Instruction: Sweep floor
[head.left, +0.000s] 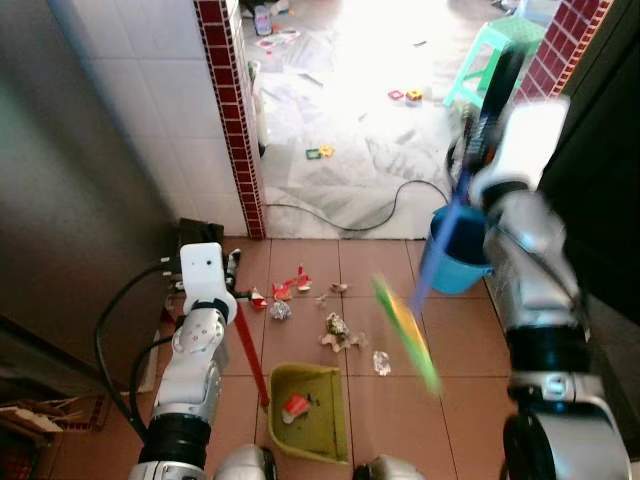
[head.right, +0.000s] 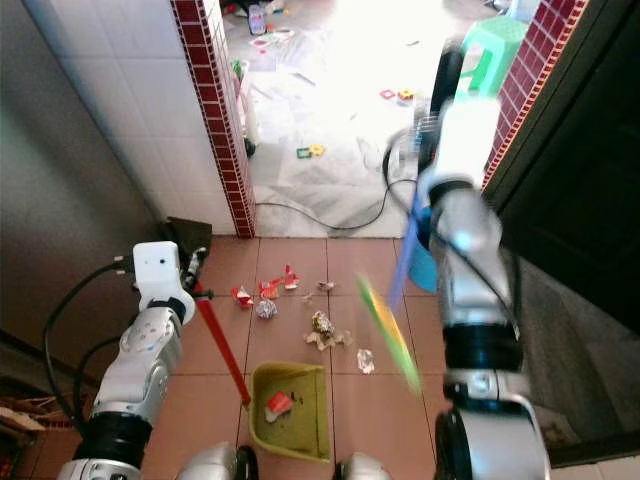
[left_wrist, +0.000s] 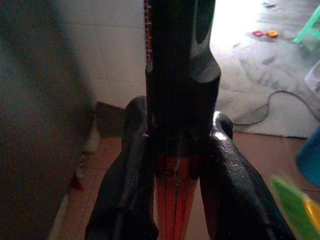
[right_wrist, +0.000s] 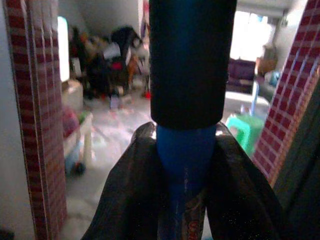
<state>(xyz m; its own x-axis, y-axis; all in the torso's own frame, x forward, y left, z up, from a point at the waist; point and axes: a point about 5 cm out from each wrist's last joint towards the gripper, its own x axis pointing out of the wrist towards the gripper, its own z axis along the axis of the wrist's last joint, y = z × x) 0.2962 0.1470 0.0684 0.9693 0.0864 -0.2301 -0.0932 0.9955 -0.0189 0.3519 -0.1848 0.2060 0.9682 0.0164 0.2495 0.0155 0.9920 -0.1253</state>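
A: Terracotta tiled floor (head.left: 300, 265), running out to a pale sunlit patch past the red-brick doorway. Blue plastic bucket (head.left: 458, 250) parked by the right arm.

B: Blue-handled broom with blurry green bristles (head.left: 405, 330), slanted above the tiles, right of the trash. Right gripper (right_wrist: 186, 165) clamped around the blue handle up high.

A: Olive-green dustpan on a red stick (head.left: 310, 408), flat on the floor, red scrap inside. Left gripper (left_wrist: 175, 165) squeezed tight on that stick.

B: Scattered litter (head.left: 338, 332) of crumpled paper and red bits, just beyond the pan's mouth.
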